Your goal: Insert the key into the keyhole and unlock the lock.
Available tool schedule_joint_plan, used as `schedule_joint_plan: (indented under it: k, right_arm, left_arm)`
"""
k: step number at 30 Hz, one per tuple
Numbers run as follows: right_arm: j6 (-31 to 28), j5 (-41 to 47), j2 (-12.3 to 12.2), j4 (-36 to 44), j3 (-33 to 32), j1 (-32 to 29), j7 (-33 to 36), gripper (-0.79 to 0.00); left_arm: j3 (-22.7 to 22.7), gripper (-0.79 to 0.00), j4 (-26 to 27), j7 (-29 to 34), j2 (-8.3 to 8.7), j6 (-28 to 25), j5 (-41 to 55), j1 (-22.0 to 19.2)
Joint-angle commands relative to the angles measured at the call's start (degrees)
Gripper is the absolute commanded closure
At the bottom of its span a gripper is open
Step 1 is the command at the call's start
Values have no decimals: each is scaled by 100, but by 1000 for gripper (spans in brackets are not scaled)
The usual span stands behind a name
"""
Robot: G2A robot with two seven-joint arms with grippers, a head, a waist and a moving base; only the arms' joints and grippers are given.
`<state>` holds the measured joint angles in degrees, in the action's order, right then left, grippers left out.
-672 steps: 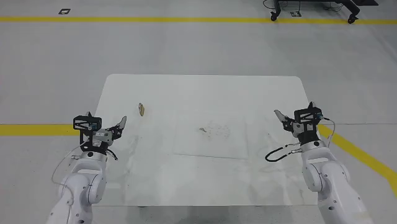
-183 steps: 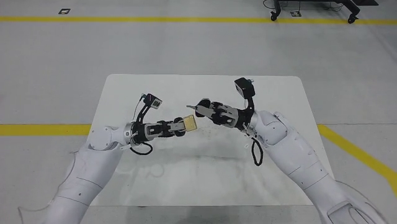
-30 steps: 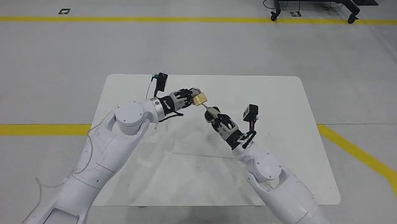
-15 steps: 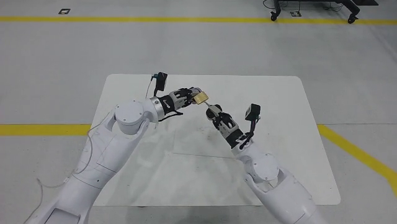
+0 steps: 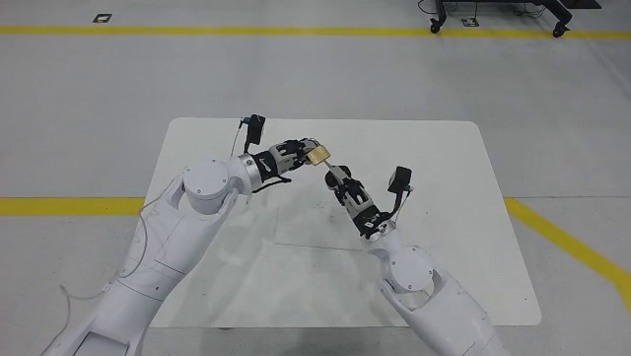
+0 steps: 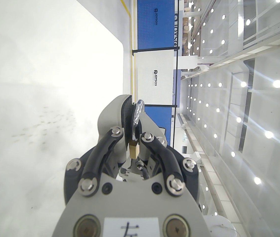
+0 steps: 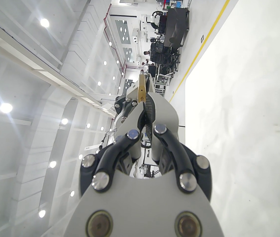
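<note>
Top: left gripper (image 5: 301,153) is shut on the small brass padlock (image 5: 315,155), held above the far middle of the white table (image 5: 444,159). Right gripper (image 5: 332,170) is just right of and nearer than the lock, tip up against it.
Left wrist: left gripper (image 6: 135,114) fingers pressed together, a brass sliver of the padlock (image 6: 134,150) showing between them.
Right wrist: right gripper (image 7: 144,102) is pinching the small metal key (image 7: 142,98), mostly hidden, its tip at the padlock's (image 7: 141,87) near end.
</note>
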<state>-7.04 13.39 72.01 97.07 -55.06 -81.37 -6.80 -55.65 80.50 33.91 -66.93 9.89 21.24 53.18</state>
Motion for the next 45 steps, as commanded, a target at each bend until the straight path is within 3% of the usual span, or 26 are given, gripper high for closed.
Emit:
schedule_joint_plan:
  k: [1,20,22,23,36,45]
  right_arm:
    - [25,-85,15,9,-5,-1,-51,0]
    - [332,-294,170,92,14,58,-89,0]
    - [357,-289,182,124,-1,56,-66,-557]
    - [367,-289,187,131,-12,55,-54,-785]
    - [363,-142,202,214,-220,-46,218,-785]
    - [320,-87,197,275,-330,-93,161,-785]
  left_arm:
    - [-8,0,11,-18,-4,8,-61,7]
    - [-95,0,47,125,-53,-31,-165,78]
    - [-108,0,45,140,-58,-43,-166,84]
    - [-116,0,39,141,-61,-40,-152,90]
    - [-251,0,-47,205,-93,-10,-18,93]
    - [-215,0,-426,631,-170,532,627,-47]
